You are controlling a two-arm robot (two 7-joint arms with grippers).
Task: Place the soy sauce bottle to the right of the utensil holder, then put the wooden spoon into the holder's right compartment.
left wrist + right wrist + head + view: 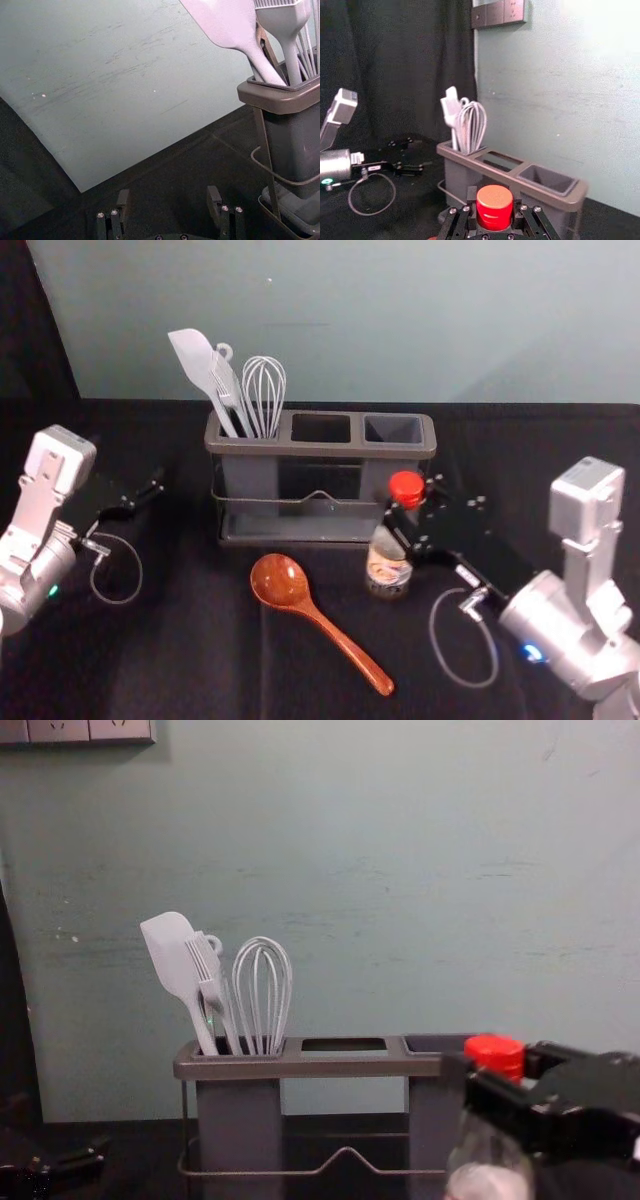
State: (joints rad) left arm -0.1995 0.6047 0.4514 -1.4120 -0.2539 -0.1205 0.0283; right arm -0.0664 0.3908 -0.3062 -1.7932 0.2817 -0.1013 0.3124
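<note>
The wooden spoon [281, 582] is lying nearest on the counter [200, 655], its bowl pointing far-left and its handle running near-right, well apart from both grippers. Just beyond its handle, the right gripper [410, 512] is reaching in from the right and closing narrowly around the soy sauce bottle [388, 565], its fingers flanking the bottle just below the red cap [494, 202]. The bottle is standing roughly upright, near the front of the utensil holder [320, 448] at its right end. At left, the left gripper [148, 492] is hovering with fingers spread wide, holding nothing. Farther back, a spatula [192, 358] and whisk [264, 390] are filling the left compartment
</note>
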